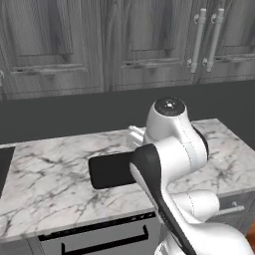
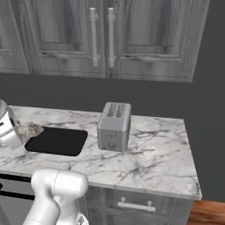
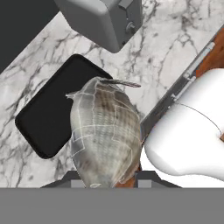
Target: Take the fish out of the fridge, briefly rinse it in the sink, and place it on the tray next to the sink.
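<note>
The gripper point(image 3: 107, 181) has its 2 jaws pressed on the fish point(image 3: 105, 133), one on each side. The fish is up in the air, held by the robot. In the hand view it is big, grey and brown, with scales you can see. It hangs over the near end of the black tray point(image 3: 54, 111) and partly hides it.

The tray lies flat on the white marble counter point(image 3: 166, 48). The silver toaster point(image 3: 103, 19) stands on the counter just past the tray, close to it but not touching.

In the right base view the fish point(image 2: 28, 130) shows at the left edge of the tray point(image 2: 57, 141), next to the arm. The toaster point(image 2: 114, 126) stands to the right of the tray. Dark wood cupboards point(image 2: 105, 37) with metal handles hang on the wall above.
</note>
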